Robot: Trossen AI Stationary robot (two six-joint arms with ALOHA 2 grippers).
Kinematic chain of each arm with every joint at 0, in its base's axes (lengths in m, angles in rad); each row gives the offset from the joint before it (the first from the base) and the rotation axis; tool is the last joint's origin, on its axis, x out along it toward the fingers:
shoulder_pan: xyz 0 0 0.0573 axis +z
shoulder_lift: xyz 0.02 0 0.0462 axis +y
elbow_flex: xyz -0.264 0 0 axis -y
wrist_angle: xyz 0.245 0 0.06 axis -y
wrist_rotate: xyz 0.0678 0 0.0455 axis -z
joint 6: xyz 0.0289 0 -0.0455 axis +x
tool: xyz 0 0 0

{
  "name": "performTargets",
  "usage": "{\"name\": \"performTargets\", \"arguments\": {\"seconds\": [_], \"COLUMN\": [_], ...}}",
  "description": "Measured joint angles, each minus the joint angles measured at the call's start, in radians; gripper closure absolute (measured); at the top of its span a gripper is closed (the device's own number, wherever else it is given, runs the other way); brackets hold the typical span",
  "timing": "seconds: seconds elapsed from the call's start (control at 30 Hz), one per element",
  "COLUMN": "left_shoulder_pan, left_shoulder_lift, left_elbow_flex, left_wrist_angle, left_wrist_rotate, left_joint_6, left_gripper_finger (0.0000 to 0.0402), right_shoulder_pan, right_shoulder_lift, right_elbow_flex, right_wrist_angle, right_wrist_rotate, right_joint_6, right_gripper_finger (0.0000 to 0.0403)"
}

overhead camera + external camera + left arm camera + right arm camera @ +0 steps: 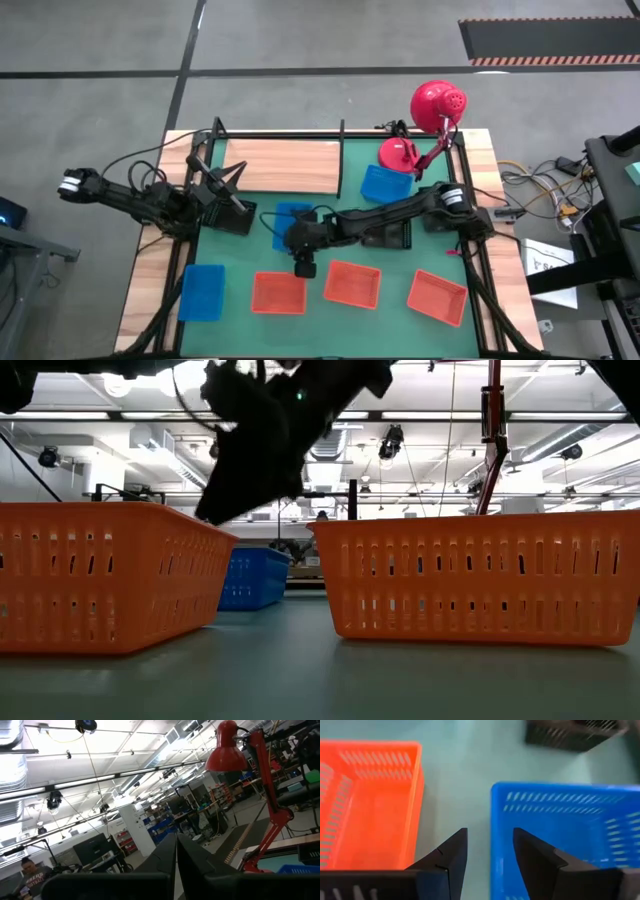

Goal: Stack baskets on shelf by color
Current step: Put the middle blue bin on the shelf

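Observation:
Three orange-red baskets (278, 292) (352, 283) (437, 297) sit along the green mat's near side. One blue basket (200, 292) lies at the near left and another (386, 183) beside the lamp. A third blue basket (290, 215) is in the middle, partly under my right arm. My right gripper (303, 266) (490, 834) hangs open above the mat. Its fingers stand on either side of that blue basket's near wall (495, 820), with an orange basket (370, 800) beside it. A black basket (575, 735) lies farther off. The wooden shelf board (285, 165) is at the far side. My left arm (150, 200) waits at the left, its gripper (176, 847) shut and tipped upward.
A red desk lamp (437, 105) with a round base (397, 153) stands at the far right corner. Black posts and rails (343, 130) frame the shelf and the table. In the low view two orange baskets (100, 575) (480, 575) stand close in front, with a blue one (250, 578) behind.

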Motion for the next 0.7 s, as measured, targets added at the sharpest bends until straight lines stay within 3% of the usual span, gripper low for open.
{"name": "performTargets", "arguments": {"seconds": [0.4, 0.7], "left_shoulder_pan": [0.0, 0.0], "left_shoulder_lift": [0.02, 0.022], "left_elbow_flex": [0.0, 0.0], "left_wrist_angle": [0.0, 0.001], "left_wrist_rotate": [-0.001, -0.001], "left_joint_6": [-0.001, -0.002], "left_gripper_finger": [0.0402, 0.0402], "right_shoulder_pan": [-0.007, -0.013], "right_shoulder_lift": [0.085, 0.085], "right_elbow_flex": [0.014, 0.012], "right_wrist_angle": [-0.017, -0.022], "right_wrist_rotate": [-0.033, -0.029], "right_joint_6": [-0.002, -0.046], "right_gripper_finger": [0.0269, 0.0378]}}
